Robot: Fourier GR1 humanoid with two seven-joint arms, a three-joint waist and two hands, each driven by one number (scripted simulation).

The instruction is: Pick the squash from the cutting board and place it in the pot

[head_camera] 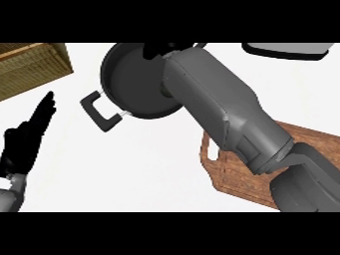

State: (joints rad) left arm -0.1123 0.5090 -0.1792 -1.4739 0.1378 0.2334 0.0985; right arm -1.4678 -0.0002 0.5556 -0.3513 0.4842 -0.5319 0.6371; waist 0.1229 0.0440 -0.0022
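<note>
Head view has my right forearm slanting up from the lower right, across the cutting board [316, 144], to the dark pot [132, 82]. The right hand [156, 50] sits over the pot's far rim, mostly hidden, so I cannot tell its grasp. I cannot tell where the squash lies or how it points. My left hand [25, 137] rests at the left, fingers straight and together. On the white counter [150, 164], a woven basket [21, 69] sits top left.

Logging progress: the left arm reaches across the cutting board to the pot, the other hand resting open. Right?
Not quite: the right hand reaches across the cutting board to the pot; the left hand rests open, per the head view.
</note>
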